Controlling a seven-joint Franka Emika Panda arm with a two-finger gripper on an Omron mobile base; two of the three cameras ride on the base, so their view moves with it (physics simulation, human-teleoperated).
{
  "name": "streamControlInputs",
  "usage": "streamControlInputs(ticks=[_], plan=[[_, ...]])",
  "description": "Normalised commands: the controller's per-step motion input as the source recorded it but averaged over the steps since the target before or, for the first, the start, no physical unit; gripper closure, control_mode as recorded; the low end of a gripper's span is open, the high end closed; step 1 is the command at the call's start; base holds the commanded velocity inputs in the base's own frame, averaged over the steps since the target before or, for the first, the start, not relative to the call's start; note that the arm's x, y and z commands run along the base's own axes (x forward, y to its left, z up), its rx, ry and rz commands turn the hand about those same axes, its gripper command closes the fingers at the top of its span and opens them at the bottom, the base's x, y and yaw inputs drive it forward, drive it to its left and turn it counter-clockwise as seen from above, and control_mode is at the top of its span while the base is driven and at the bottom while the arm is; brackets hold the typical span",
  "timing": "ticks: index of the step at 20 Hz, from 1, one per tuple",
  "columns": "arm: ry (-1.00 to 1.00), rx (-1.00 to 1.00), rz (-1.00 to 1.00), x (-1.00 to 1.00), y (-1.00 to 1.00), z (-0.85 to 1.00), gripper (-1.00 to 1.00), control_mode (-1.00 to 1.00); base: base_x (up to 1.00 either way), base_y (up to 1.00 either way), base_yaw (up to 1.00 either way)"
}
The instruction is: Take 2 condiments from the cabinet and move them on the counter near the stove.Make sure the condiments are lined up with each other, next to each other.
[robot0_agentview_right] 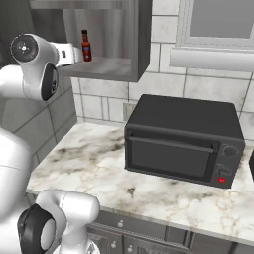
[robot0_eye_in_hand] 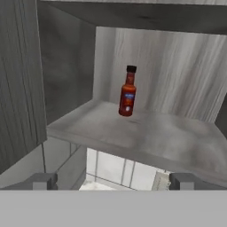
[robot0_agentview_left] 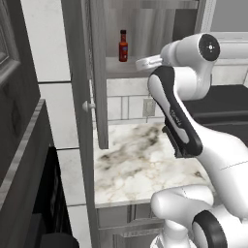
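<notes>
- gripper (robot0_eye_in_hand: 113, 181) is hovering with jaws spread wide, holding nothing, just outside the cabinet shelf (robot0_eye_in_hand: 146, 137)
- red bottle (robot0_eye_in_hand: 127, 91) is standing upright on that shelf, apart from the fingers, likely the target
- arm (robot0_agentview_left: 177, 111) is reaching up, hand levelled at the shelf
- cabinet door (robot0_agentview_left: 80, 97) is hanging open, giving access
- counter (robot0_agentview_right: 99, 163) is waiting below, beside the toaster oven (robot0_agentview_right: 183, 141)

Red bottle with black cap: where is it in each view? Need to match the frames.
Left base view: red bottle upper centre, upright on the cabinet shelf, right of the open door.
Right base view: upper left, same shelf.
Hand view: centre, upright, towards the back.
Shared landmark: the shelf.
</notes>
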Motion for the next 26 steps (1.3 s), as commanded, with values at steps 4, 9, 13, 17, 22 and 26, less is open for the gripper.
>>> streamControlInputs(ticks=[4,9,13,17,22,26], plan=[[0.03,0.03,0.0,0.3,0.0,0.0,-1.0,-1.0,0.0,0.0,0.0],[0.02,0.03,0.0,0.35,0.0,0.0,-1.0,-1.0,0.0,0.0,0.0],[0.01,0.02,0.0,0.36,0.0,0.0,-1.0,-1.0,0.0,0.0,0.0],[0.01,0.01,0.0,0.36,0.0,0.0,-1.0,-1.0,0.0,0.0,0.0],[0.04,0.0,0.0,0.36,0.0,0.0,-1.0,-1.0,0.0,0.0,0.0],[0.04,0.0,0.0,0.37,0.0,0.0,-1.0,-1.0,0.0,0.0,0.0]])
